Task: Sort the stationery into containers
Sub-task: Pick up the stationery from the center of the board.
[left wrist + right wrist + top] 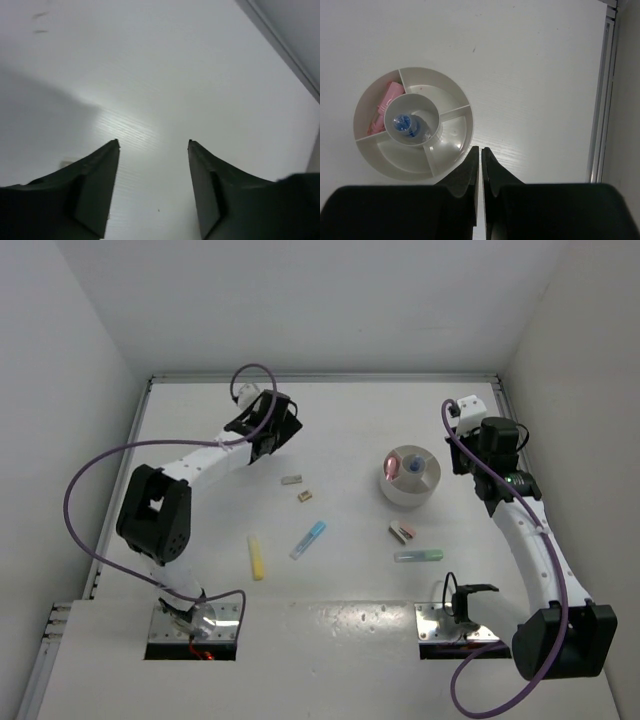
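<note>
The round white divided dish [409, 476] stands right of centre. In the right wrist view the dish [451, 84] holds a pink item [387, 99] in its left compartment and a clear blue-capped bottle [404, 124] in its middle cup. On the table lie a yellow stick [256, 556], a blue stick [308, 539], a green stick [418, 555], a brown-pink block [401, 532] and two tan blocks [292, 480] [304, 496]. My left gripper [154, 144] is open over bare table at the back left [284, 432]. My right gripper [480, 148] is shut and empty, just right of the dish.
White walls close in the table on the left, back and right. A metal rail [604, 90] runs along the right edge. Both arm bases [195, 625] [455, 625] sit at the near edge.
</note>
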`<action>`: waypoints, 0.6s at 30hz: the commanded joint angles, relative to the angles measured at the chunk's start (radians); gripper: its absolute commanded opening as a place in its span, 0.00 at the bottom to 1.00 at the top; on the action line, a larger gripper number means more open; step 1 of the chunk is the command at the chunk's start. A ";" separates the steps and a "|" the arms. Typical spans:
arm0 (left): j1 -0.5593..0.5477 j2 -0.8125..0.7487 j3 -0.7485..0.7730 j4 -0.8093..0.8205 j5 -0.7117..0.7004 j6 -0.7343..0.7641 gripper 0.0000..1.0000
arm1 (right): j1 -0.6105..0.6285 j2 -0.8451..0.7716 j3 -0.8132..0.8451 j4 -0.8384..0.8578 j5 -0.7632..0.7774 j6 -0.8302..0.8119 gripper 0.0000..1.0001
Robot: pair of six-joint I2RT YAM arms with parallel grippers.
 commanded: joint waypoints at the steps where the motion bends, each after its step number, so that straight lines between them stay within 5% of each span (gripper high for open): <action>1: 0.001 0.025 0.069 -0.335 -0.132 -0.224 0.65 | 0.007 0.002 -0.001 0.035 -0.018 -0.001 0.05; 2: 0.001 0.025 0.069 -0.336 -0.141 -0.255 0.73 | 0.007 0.002 -0.001 0.035 -0.018 -0.001 0.05; 5: 0.012 0.059 0.083 -0.381 -0.114 -0.321 0.75 | 0.007 0.002 -0.001 0.035 -0.008 -0.001 0.05; 11: 0.023 0.157 0.135 -0.535 -0.062 -0.453 0.74 | 0.007 0.002 -0.001 0.035 -0.008 -0.001 0.05; 18: 0.023 0.253 0.135 -0.523 0.015 -0.534 0.66 | 0.007 0.002 -0.001 0.035 -0.008 -0.001 0.05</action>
